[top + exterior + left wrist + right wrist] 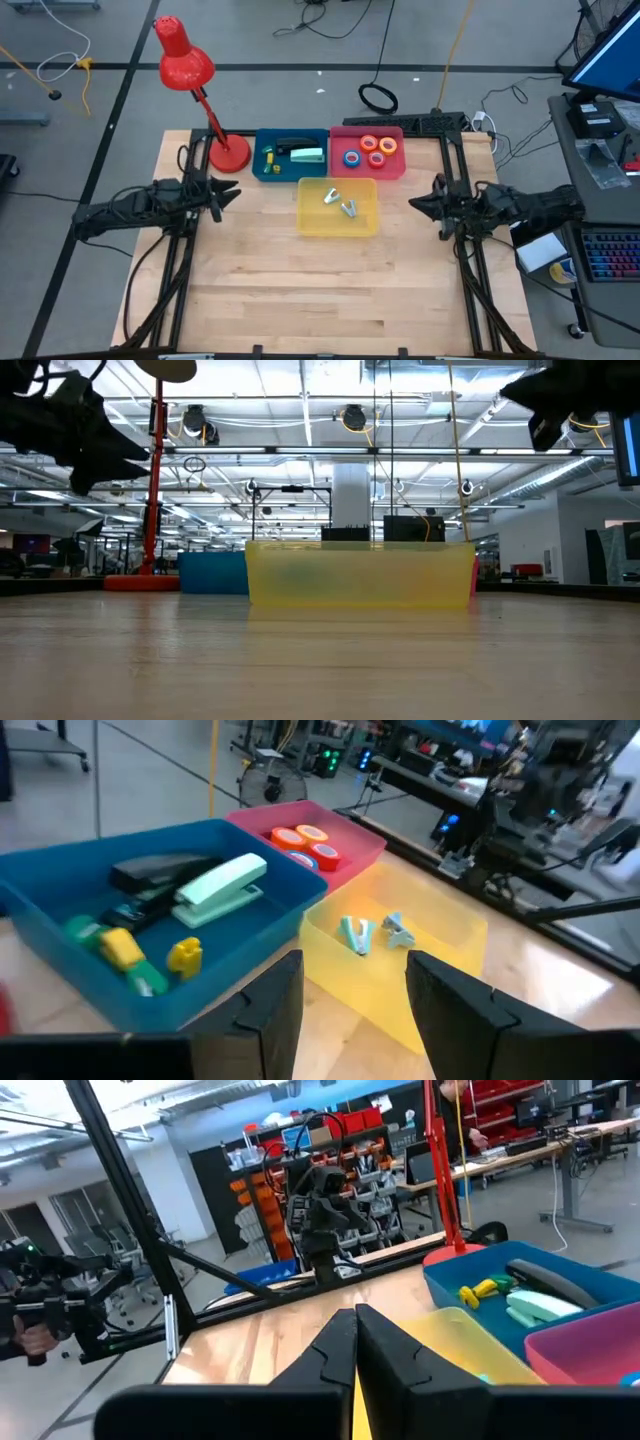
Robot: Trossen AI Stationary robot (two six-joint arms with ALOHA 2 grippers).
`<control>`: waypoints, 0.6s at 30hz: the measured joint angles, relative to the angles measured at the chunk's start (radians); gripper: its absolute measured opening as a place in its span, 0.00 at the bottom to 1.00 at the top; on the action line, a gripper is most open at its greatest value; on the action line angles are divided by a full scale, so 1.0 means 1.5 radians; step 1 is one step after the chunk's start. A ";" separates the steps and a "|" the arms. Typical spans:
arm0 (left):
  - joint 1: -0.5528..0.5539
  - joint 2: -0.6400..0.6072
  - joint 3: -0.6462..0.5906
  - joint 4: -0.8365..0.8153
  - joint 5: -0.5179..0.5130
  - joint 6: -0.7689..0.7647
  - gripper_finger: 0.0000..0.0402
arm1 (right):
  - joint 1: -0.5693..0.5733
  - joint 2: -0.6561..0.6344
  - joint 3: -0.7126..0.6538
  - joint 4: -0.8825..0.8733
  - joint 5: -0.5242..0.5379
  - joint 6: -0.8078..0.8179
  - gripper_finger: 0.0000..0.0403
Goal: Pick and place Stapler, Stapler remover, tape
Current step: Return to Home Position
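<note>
A mint-green stapler and a black stapler lie in the blue bin, beside small yellow pieces. Several tape rolls, red and orange among them, lie flat in the pink bin. Two pale staple removers lie on the floor of the yellow bin. My left gripper hovers open at the table's left, above the wood, pointing toward the bins, with nothing between its fingers. My right gripper hovers shut at the table's right, pointing toward the yellow bin.
A red desk lamp stands with its base just left of the blue bin. The three bins sit together at the table's far middle. Bare wood stretches from the yellow bin to the near edge. Black frame rails run along both sides.
</note>
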 joint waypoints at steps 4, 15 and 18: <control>0.000 0.001 -0.063 0.094 0.029 -0.005 0.44 | 0.000 -0.007 -0.070 0.072 -0.022 0.030 0.00; 0.014 0.001 -0.088 0.115 0.044 -0.002 0.44 | 0.000 -0.100 -0.086 0.035 -0.052 0.026 0.01; 0.009 0.001 -0.088 0.116 0.069 -0.001 0.44 | 0.000 -0.117 -0.086 -0.001 -0.048 0.030 0.01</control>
